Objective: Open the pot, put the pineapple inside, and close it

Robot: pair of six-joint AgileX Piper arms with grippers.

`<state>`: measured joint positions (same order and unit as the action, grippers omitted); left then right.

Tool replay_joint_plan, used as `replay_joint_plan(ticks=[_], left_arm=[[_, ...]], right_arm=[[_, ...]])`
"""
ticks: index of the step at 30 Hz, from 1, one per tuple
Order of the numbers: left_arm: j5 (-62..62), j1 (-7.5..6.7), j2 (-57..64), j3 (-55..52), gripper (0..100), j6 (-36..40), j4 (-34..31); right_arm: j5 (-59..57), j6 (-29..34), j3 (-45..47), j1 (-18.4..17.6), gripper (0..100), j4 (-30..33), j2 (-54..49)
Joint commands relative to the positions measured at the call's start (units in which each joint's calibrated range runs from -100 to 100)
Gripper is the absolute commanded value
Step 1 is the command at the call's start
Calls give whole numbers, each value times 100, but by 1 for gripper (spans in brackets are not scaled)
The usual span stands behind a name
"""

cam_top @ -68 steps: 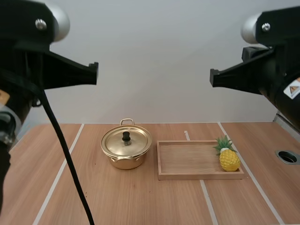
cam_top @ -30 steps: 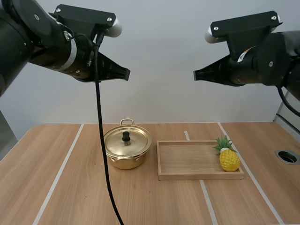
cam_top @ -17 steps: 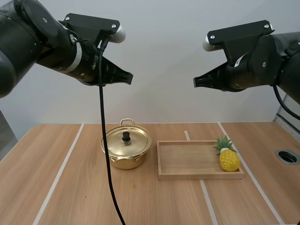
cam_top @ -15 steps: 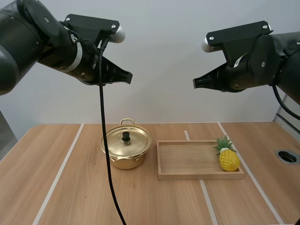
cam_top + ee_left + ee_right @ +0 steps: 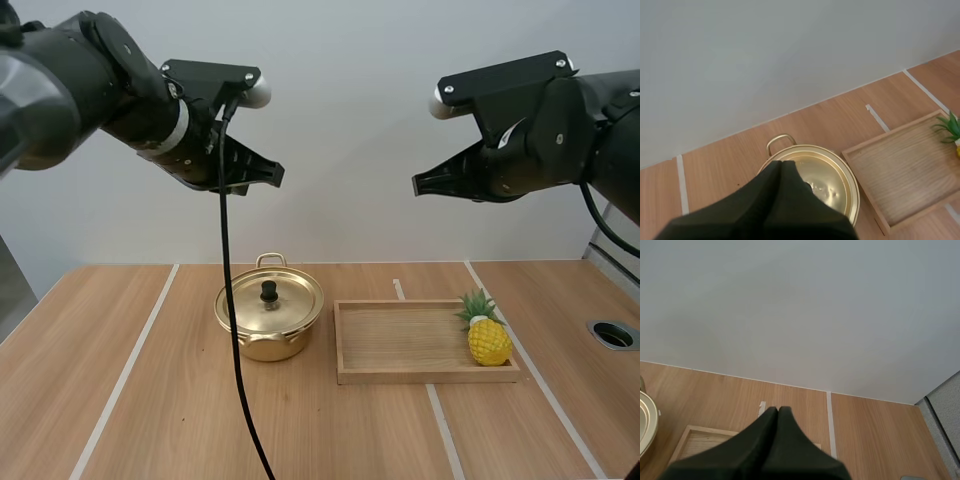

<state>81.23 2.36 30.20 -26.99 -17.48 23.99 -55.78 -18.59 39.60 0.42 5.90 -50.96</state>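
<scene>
A gold pot point(image 5: 269, 318) with its lid on and a black knob point(image 5: 269, 291) stands on the table left of centre. A yellow pineapple point(image 5: 488, 335) with green leaves lies at the right end of a wooden tray point(image 5: 400, 372). My left gripper point(image 5: 277, 176) hangs high above the pot, fingers shut together as one dark wedge point(image 5: 785, 170) over the lid point(image 5: 827, 177). My right gripper point(image 5: 420, 184) is held high above the tray, also shut, its wedge point(image 5: 777, 415) over the tray's far edge point(image 5: 700, 432).
White tape lines point(image 5: 125, 375) run across the wooden table. A round metal hole point(image 5: 613, 334) sits at the table's right edge. Open wood lies in front of the pot and tray.
Both arms have swung forward and lowered from beside the camera. In the last half second the left gripper dipped slightly; the right one barely moved. Pot, tray and pineapple stay put.
</scene>
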Motion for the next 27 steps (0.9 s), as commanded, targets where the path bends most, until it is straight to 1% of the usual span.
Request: replay_joint_plan(ticks=[1, 3, 4, 5, 7, 8, 9, 10, 21, 27], left_arm=[[186, -21, -28, 30, 0, -11, 59], [185, -21, -28, 30, 0, -11, 59], [185, -21, -28, 30, 4, -11, 59], [185, -21, -28, 30, 11, -11, 59], [185, -21, -28, 30, 39, -20, 59], [185, -21, -28, 30, 63, -83, 86], [185, -21, -28, 30, 91, -210, 167], [169, -21, -41, 30, 100, -248, 250], [387, -21, -106, 30, 100, -226, 316], [680, -21, -501, 14, 100, -246, 304]], right_arm=[[22, -44, -16, 21, 0, 41, -23], [22, -44, -16, 21, 0, 41, -23], [22, -44, -16, 21, 0, 41, -23], [24, -44, -16, 21, 0, 30, -23], [24, -44, -16, 21, 0, 19, -23], [24, -44, -16, 21, 0, 9, -23], [24, -44, -16, 21, 0, 9, -23], [24, -44, -16, 21, 0, -1, -23], [-351, -44, -16, 21, 0, -1, -23], [-383, -54, -16, 21, 0, -1, -35]])
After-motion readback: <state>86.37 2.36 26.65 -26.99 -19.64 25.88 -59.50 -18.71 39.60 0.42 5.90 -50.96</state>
